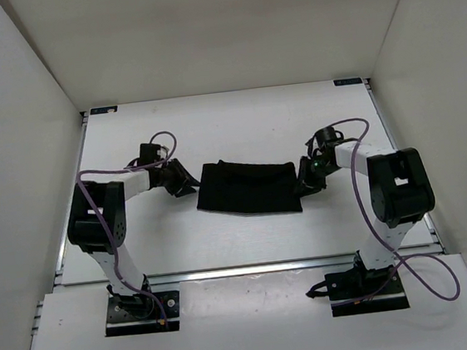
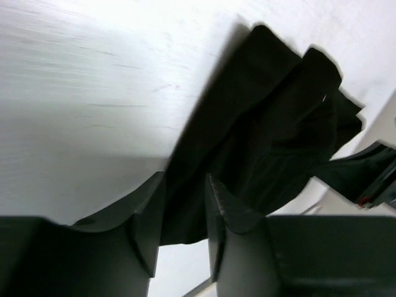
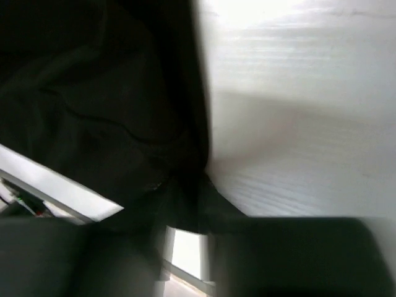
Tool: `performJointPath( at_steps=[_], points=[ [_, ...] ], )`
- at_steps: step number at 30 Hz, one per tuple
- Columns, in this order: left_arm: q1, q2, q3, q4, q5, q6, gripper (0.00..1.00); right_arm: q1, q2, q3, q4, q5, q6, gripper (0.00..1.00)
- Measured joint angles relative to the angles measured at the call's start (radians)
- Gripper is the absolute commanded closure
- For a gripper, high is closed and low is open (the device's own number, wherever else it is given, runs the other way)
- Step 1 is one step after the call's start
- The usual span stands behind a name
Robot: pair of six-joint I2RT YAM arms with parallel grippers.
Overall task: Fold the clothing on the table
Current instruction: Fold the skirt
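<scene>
Found the clothing point(image 1: 248, 188) lying on the tabletop point(image 1: 228, 125) between both hands. Saw left hand point(image 1: 186, 182) parted at its edge; could not tell whether right hand point(image 1: 305, 182) was open or closed. Probably needed matched, level pinches on both edges before lifting.

1. The clothing point(image 1: 249, 187) is plain black, without any pattern.
2. The table point(image 1: 212, 127) is white, its rails point(image 1: 252, 267) silver-grey and its small corner marks point(image 1: 102, 110) black.
3. The walls point(image 1: 11, 123) are plain white.
4. The left arm point(image 1: 96, 219) and right arm point(image 1: 398, 187) are white and black.
5. The left gripper point(image 1: 186, 182) and right gripper point(image 1: 304, 182) are black.
6. The cables point(image 1: 162, 134) are purple.
7. A small light point(image 1: 319, 166) by the right gripper glows green.
8. The base plates point(image 1: 143, 312) are black.
</scene>
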Motion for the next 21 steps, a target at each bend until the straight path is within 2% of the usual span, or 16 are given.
performJointPath(
  at_steps=[1,2,4,9,15,21],
  points=[
    [-0.013,0.001,0.01,-0.009,-0.014,0.015,0.65,0.0,0.008,-0.003,0.01,-0.002,0.003,0.99],
    [-0.026,0.002,0.014,-0.015,-0.023,0.024,0.8,-0.002,0.013,-0.008,0.019,-0.006,0.005,1.0],
    [-0.054,0.008,0.014,-0.025,-0.04,0.038,0.99,-0.011,0.014,-0.019,0.023,-0.019,0.01,1.0],
    [-0.13,0.013,0.012,-0.044,-0.065,0.043,1.0,-0.074,0.011,-0.02,0.009,-0.03,-0.005,1.0],
    [-0.254,0.005,-0.019,-0.002,-0.073,0.005,1.0,-0.153,0.01,0.063,-0.104,-0.002,-0.063,1.0],
    [-0.318,0.003,-0.029,0.025,-0.073,-0.032,1.0,-0.093,-0.018,0.196,-0.197,0.042,-0.076,1.0]
  ],
)
